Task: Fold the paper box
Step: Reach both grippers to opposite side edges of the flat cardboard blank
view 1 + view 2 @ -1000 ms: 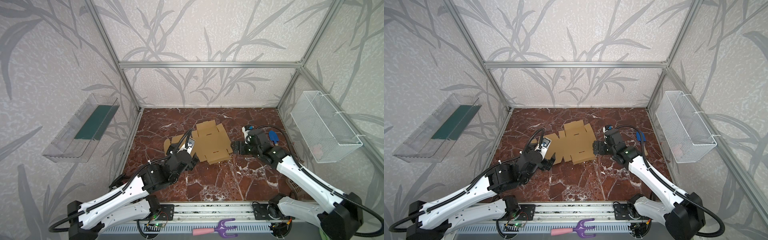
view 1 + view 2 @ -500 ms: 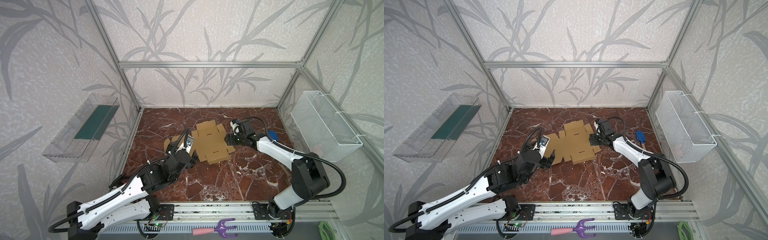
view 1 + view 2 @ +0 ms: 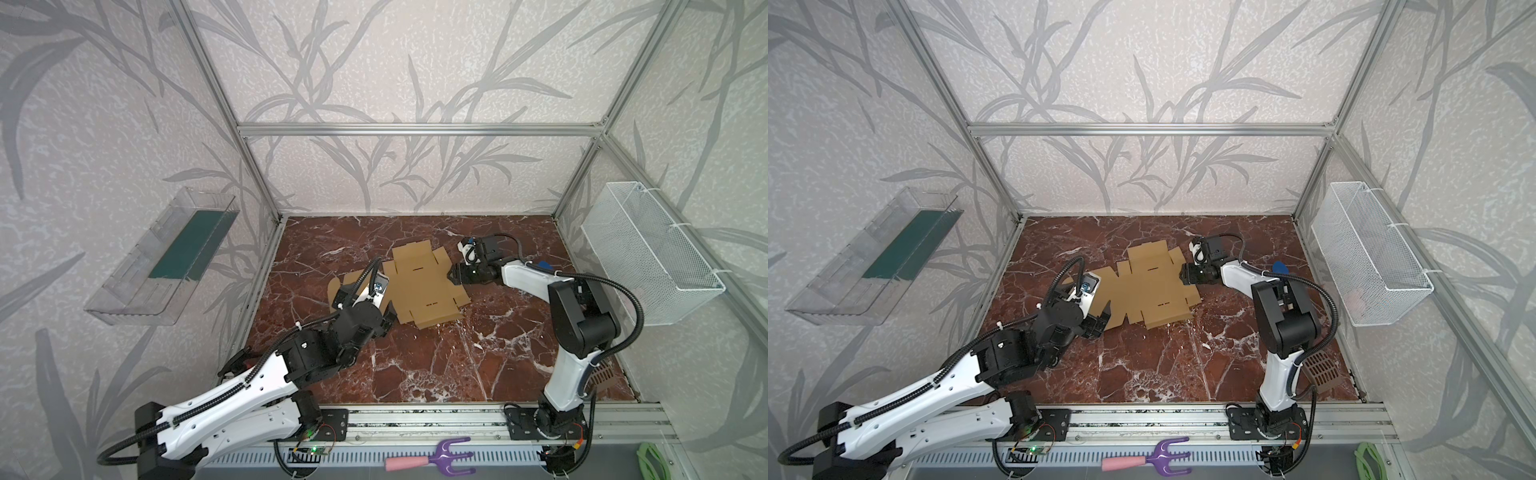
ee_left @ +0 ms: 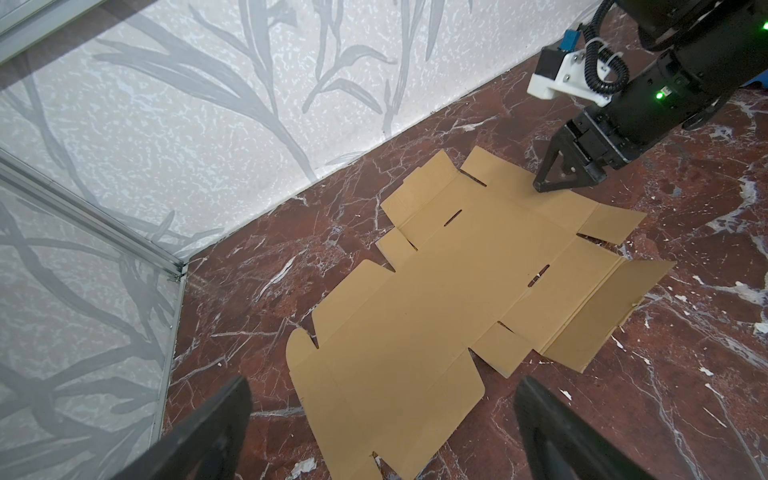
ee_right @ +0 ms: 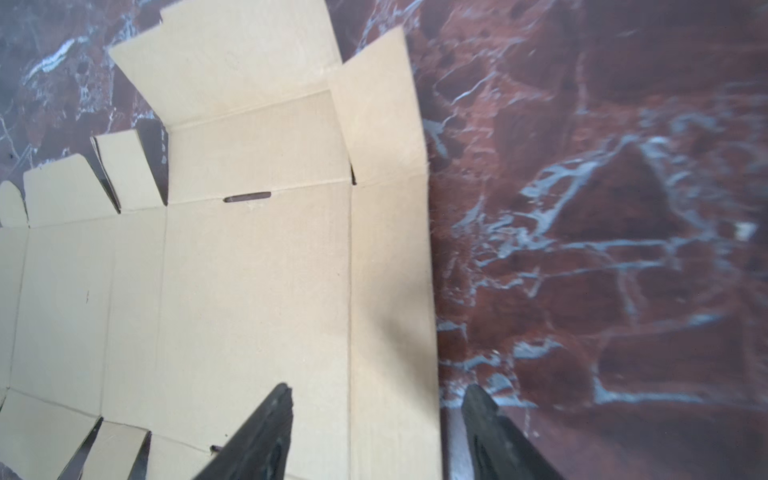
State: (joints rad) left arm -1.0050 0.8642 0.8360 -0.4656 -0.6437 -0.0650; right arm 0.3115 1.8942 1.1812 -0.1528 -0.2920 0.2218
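Note:
The paper box [image 3: 419, 286] [image 3: 1150, 291] lies flat and unfolded on the red marble floor, a tan die-cut sheet with flaps and slots. My left gripper [image 4: 382, 386] hovers wide open at its near left end, where a rounded-corner flap [image 4: 374, 399] lies between the fingers, untouched. My right gripper [image 3: 453, 276] [image 5: 380, 395] is low at the sheet's right edge. Its jaws stand apart, straddling the narrow edge flap [image 5: 392, 270]. One finger [image 5: 278, 415] is over the cardboard, the other finger [image 5: 482, 415] over bare floor. The left wrist view shows this gripper [image 4: 557, 178] tip-down on the sheet's far edge.
A white wire basket [image 3: 648, 253] hangs on the right wall and a clear tray [image 3: 166, 257] on the left wall. A small blue object [image 3: 540, 264] lies behind the right arm. A brown grate [image 3: 602, 374] sits at the front right, and a purple-and-pink garden fork [image 3: 432, 457] lies by the front rail.
The right arm has reached farther back and left, bringing its gripper onto the box's right edge flap, and its jaws have narrowed. The left arm and the box have stayed put.

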